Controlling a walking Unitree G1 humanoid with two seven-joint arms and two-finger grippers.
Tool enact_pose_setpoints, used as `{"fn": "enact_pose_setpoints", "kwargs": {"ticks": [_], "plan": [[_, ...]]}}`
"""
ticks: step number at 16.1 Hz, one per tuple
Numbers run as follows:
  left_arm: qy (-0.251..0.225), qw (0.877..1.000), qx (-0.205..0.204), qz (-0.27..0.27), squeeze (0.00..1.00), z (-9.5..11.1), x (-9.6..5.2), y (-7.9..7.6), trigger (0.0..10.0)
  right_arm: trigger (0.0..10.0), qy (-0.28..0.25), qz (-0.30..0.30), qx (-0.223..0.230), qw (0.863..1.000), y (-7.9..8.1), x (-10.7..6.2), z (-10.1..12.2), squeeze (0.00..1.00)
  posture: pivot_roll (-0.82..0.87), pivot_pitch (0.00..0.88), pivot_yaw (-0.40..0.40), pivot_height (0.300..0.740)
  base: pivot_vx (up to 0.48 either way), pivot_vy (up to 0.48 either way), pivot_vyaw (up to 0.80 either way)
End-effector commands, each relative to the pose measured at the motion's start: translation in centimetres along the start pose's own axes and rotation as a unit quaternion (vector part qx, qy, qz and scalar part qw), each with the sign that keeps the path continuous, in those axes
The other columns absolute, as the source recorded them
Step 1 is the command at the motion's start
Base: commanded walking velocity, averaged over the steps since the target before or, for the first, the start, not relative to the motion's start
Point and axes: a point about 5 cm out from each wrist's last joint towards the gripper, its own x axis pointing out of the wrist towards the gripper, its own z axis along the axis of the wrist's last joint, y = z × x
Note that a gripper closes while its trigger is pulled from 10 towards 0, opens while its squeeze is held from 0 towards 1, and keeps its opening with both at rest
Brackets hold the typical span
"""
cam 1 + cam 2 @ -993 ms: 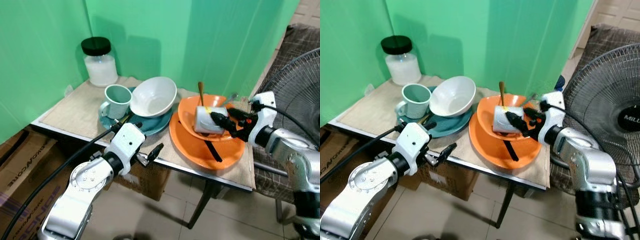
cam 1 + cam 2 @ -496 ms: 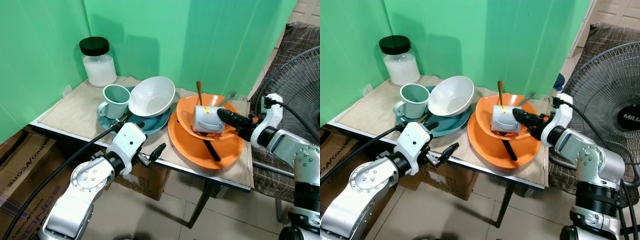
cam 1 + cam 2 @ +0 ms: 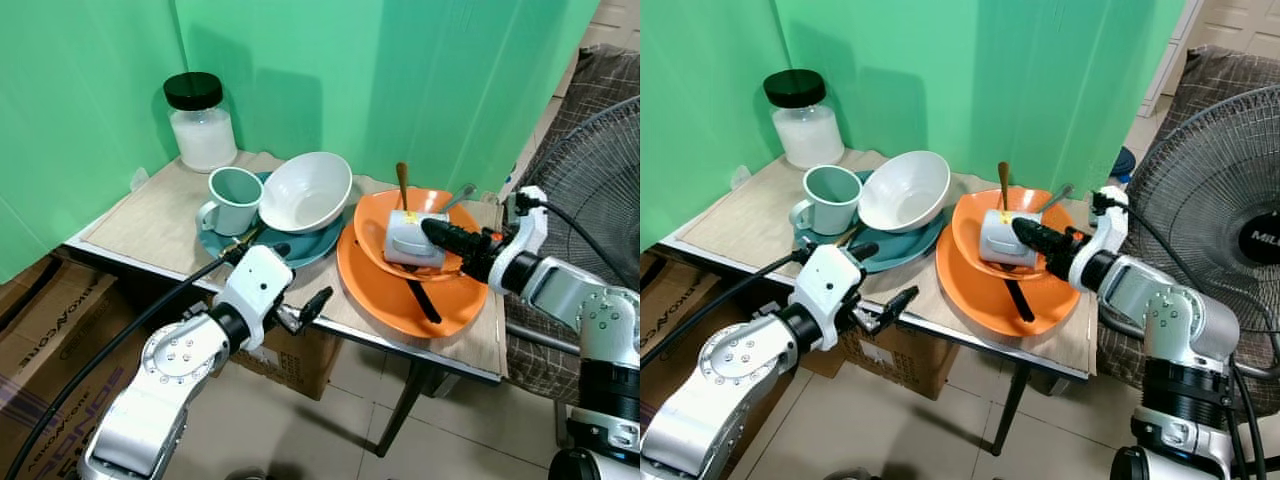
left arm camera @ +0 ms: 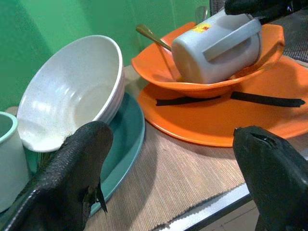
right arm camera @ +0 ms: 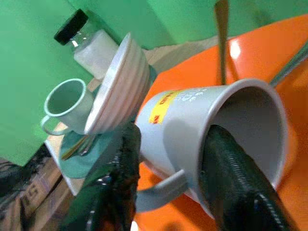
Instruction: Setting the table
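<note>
A grey mug (image 3: 410, 240) lies on its side in an orange bowl (image 3: 374, 222), which sits on an orange plate (image 3: 385, 300). My right gripper (image 3: 432, 233) reaches in from the right, open. In the right wrist view one of its fingers (image 5: 236, 178) is inside the mug (image 5: 192, 125) and the other is outside by the handle. A white bowl (image 3: 305, 190) and a green mug (image 3: 232, 198) rest on a teal plate (image 3: 312, 246). My left gripper (image 4: 168, 139) hangs open at the table's front edge, below the teal plate (image 4: 127, 144).
A black-lidded jar (image 3: 200, 125) stands at the back left corner of the matted table (image 3: 150, 215). A spoon (image 3: 401, 182) leans in the orange bowl and a black utensil (image 3: 424, 300) lies on the orange plate. A fan (image 3: 590, 160) stands at the right, cardboard boxes (image 3: 40, 320) below left.
My right gripper drew back to the right from the grey mug, then moved forward again, and one finger now sits inside the mug. The left arm has stayed still.
</note>
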Motion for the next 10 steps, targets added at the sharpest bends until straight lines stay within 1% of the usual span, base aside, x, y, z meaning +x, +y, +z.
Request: {"fn": "enact_pose_setpoints", "kwargs": {"ticks": [1, 4, 10], "plan": [[-0.005, 1.0, 0.007, -0.004, 0.0, 0.3, 0.02, -0.1, 10.0, 0.0, 0.002, 0.019, 0.003, 1.0, 0.73, 0.3, 0.39, 0.0, 0.04, 0.0, -0.014, 0.74, 0.0, 0.0, 0.0], [-0.005, 1.0, 0.006, -0.006, 0.0, 0.3, 0.01, -0.15, 10.0, 0.0, -0.003, 0.036, 0.014, 0.999, 1.23, 0.31, 0.49, 0.0, 0.04, 0.0, -0.012, 0.74, 0.0, 0.0, 0.0], [-0.01, 1.0, 0.007, -0.008, 0.0, 0.43, 0.12, -0.24, 10.0, 0.0, 0.003, 0.025, 0.025, 0.999, 1.06, 0.47, -0.11, 0.0, 0.03, 0.0, -0.011, 0.74, 0.0, 0.0, 0.0]]}}
